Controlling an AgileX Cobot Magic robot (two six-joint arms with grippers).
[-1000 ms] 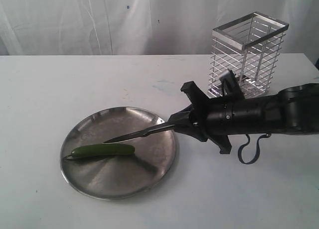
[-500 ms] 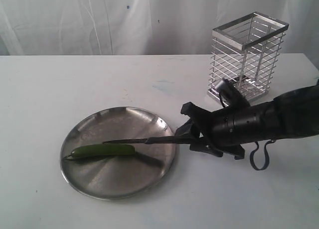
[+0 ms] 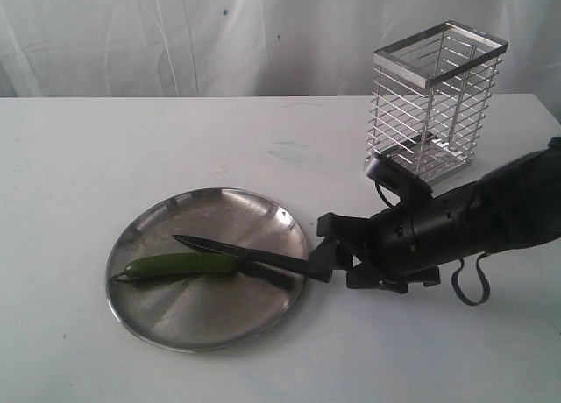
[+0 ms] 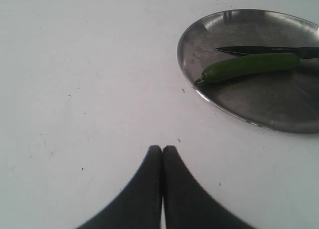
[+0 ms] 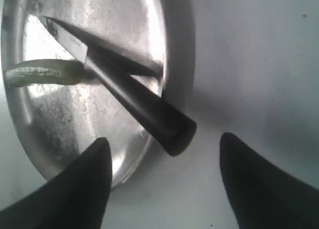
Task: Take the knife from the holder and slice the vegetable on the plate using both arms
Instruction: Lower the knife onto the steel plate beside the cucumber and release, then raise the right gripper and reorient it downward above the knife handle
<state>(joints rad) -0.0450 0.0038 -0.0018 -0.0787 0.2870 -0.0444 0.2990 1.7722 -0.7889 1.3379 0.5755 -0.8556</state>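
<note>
Reaches with the right arm (image 3: 473, 215) from the right edge of the exterior view toward the middle of the frame, low and sloping down to the left, with a cable loop hanging under the wrist. Holds the right gripper (image 3: 326, 250) spread wide, its two dark fingers (image 5: 75, 189) far apart in the lower corners of the right wrist view. Holds the left gripper (image 4: 162, 148) closed, both black tips pressed together at the lower middle of the left wrist view, pointing toward the top of that frame.
</note>
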